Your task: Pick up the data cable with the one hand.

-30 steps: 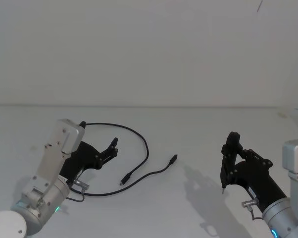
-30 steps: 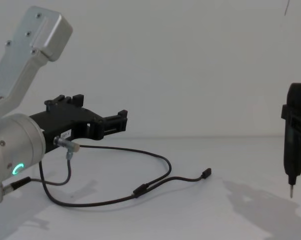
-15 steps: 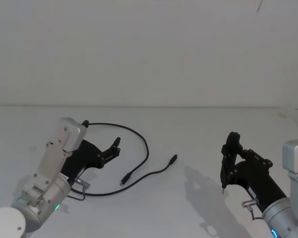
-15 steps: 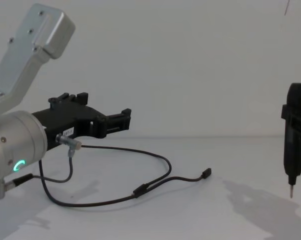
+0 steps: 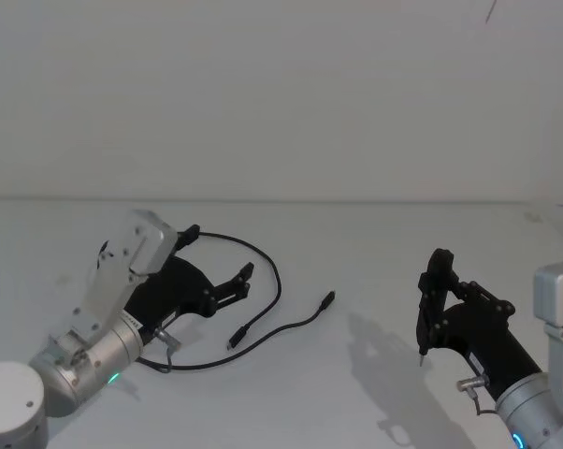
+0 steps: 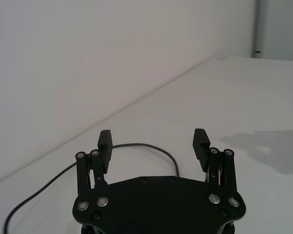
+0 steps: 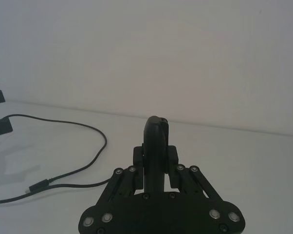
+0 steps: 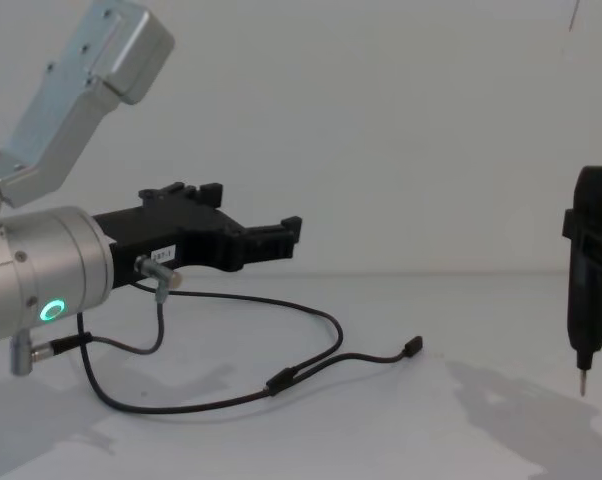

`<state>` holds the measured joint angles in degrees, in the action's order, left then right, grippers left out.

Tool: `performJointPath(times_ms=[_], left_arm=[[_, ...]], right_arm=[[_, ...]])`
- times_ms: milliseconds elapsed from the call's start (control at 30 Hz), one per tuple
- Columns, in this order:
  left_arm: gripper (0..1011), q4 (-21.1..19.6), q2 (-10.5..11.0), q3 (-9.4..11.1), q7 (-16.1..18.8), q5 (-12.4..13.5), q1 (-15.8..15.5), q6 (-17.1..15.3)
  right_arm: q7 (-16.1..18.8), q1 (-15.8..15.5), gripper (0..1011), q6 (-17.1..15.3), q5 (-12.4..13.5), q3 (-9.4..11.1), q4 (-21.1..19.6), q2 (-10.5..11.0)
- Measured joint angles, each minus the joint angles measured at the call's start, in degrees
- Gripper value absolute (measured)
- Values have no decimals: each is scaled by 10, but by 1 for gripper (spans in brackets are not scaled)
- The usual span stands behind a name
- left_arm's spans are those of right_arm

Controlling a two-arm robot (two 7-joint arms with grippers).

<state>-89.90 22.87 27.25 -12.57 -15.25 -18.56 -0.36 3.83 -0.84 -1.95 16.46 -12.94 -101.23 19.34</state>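
Observation:
The data cable (image 5: 274, 271) is a thin black line on the white table, arcing round in a loop, with a small plug (image 5: 327, 299) at each end. My left gripper (image 5: 241, 279) is open and holds nothing. It hovers inside the loop, its tips just short of the cable's right-hand bend. In the left wrist view the cable (image 6: 137, 144) runs across beyond the spread fingers (image 6: 201, 140). From the chest, the left gripper (image 8: 286, 232) is above the cable (image 8: 333, 330). My right gripper (image 5: 434, 299) is shut on a slim black tool with a pointed metal tip, and stands at the right.
A short dark lead with a silver plug (image 8: 157, 276) hangs from my left wrist, close to the cable's near run. The white table (image 5: 356, 243) meets a plain white wall behind. In the right wrist view the cable (image 7: 103, 146) lies well to one side of the right gripper (image 7: 156, 146).
My left gripper has moved forward and to the right, further into the cable's loop, still open. The cable and the right arm have not moved.

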Motion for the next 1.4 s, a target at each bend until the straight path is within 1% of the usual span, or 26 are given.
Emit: performJointPath(times_ms=[100, 167, 200, 233, 300, 333, 400, 500, 533, 567, 667, 700, 733, 833, 933, 967, 1167, 1400], left_arm=[[1001, 6, 1, 2, -21, -8, -8, -4], [1001, 16, 3, 5, -46, -18, -19, -10], [1001, 16, 3, 5, -46, -18, -19, -10], [1001, 21, 4, 7, -64, -24, -26, -16], [1001, 26, 6, 10, -78, -30, -33, -22], [1001, 31, 7, 12, -95, -35, -39, -28], [1001, 36, 9, 15, -110, -40, -46, -35], [1001, 46, 17, 24, -146, -51, -65, -57], [1001, 46, 17, 24, -146, -51, -65, -57], [1001, 49, 21, 29, -161, -54, -73, -67], [1001, 55, 29, 37, -187, -59, -86, -87], [1001, 57, 34, 42, -201, -61, -94, -99], [1001, 57, 34, 42, -201, -61, -94, -99], [1001, 59, 45, 55, -232, -64, -110, -128], [1001, 60, 52, 62, -249, -66, -118, -143], [1001, 61, 56, 68, -260, -67, -124, -153], [1001, 66, 66, 84, -289, -69, -140, -179], [1001, 74, 69, 98, -303, -70, -152, -196]], right_arm=[[0, 0, 279, 0, 0, 0, 0, 0], [0, 0, 279, 0, 0, 0, 0, 0], [0, 0, 279, 0, 0, 0, 0, 0], [0, 0, 279, 0, 0, 0, 0, 0], [0, 0, 279, 0, 0, 0, 0, 0], [0, 0, 279, 0, 0, 0, 0, 0], [0, 0, 279, 0, 0, 0, 0, 0], [0, 0, 279, 0, 0, 0, 0, 0], [0, 0, 279, 0, 0, 0, 0, 0], [0, 0, 279, 0, 0, 0, 0, 0], [0, 0, 279, 0, 0, 0, 0, 0], [0, 0, 279, 0, 0, 0, 0, 0], [0, 0, 279, 0, 0, 0, 0, 0], [0, 0, 279, 0, 0, 0, 0, 0], [0, 0, 279, 0, 0, 0, 0, 0], [0, 0, 279, 0, 0, 0, 0, 0], [0, 0, 279, 0, 0, 0, 0, 0], [0, 0, 279, 0, 0, 0, 0, 0]])
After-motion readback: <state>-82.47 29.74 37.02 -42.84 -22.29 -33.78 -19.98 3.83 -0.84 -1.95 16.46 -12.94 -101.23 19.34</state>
